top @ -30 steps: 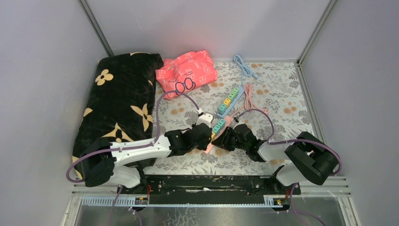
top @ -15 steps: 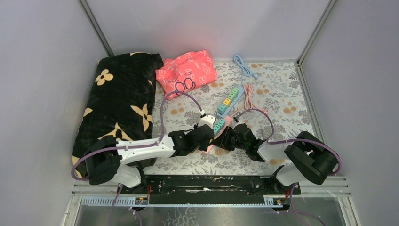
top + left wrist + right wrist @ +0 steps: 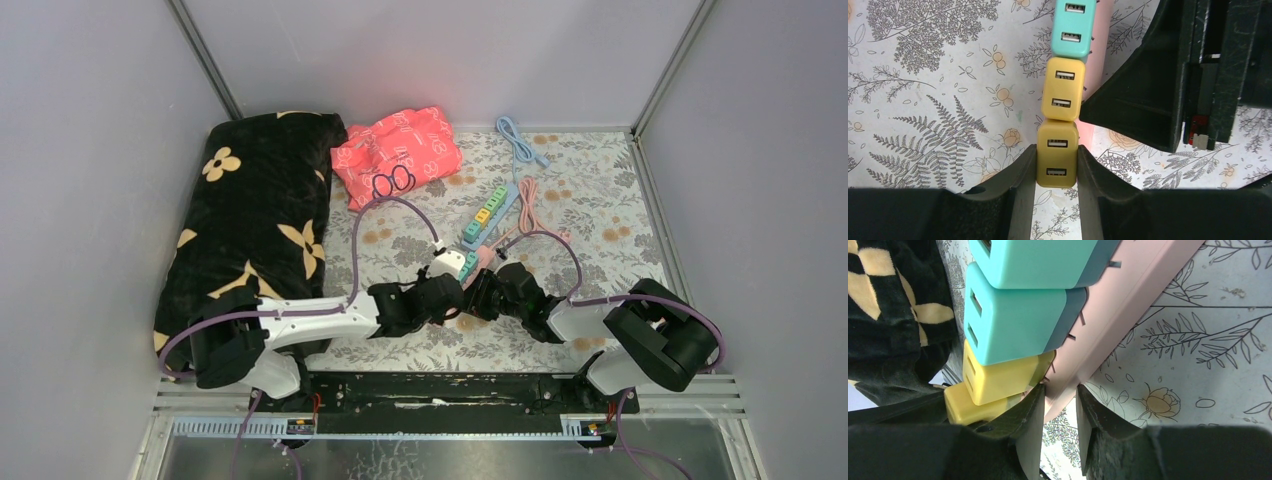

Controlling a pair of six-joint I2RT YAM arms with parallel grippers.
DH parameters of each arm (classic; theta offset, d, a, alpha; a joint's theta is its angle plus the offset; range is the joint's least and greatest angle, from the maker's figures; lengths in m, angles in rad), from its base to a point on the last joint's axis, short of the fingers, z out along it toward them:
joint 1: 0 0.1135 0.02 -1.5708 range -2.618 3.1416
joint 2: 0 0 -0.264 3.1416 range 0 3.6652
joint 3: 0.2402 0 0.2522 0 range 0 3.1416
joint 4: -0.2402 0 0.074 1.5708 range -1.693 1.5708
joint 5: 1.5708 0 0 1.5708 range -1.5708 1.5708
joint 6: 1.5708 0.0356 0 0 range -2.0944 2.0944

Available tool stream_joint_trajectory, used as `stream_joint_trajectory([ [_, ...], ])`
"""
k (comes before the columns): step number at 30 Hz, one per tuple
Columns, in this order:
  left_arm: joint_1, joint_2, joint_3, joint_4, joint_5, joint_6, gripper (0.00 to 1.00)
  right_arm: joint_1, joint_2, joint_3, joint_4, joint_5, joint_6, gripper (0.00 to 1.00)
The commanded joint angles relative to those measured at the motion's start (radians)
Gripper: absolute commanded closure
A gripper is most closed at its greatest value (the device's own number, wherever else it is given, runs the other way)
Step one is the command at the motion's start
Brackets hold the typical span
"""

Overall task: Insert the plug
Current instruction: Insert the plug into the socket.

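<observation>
Left gripper (image 3: 1057, 166) clamps boxy yellow plug (image 3: 1057, 145); right gripper (image 3: 1058, 409) pinches pink strip (image 3: 1128, 305).

the yellow plug (image 3: 1057, 170) is smooth plastic with a soft shine, and the teal plugs (image 3: 1074, 25) look the same. the pink power strip (image 3: 1128, 305) is smooth plastic too, but more matt. the left claw (image 3: 1057, 152) has matt black, slightly grainy plastic fingers (image 3: 1018, 190). the tabletop (image 3: 923, 100) has a smooth printed cover. the black blanket (image 3: 250, 220) is fluffy cloth.
</observation>
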Motion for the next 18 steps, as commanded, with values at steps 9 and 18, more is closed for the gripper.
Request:
stream_joint_trajectory([
  [9, -0.034, 0.066, -0.025, -0.002, 0.013, -0.065, 1.0, 0.008, 0.037, 0.029, -0.016, -0.011, -0.012, 0.66],
  [18, 0.018, 0.032, -0.077, 0.002, 0.05, -0.097, 1.0, 0.007, 0.045, 0.028, -0.008, -0.017, -0.008, 0.67],
])
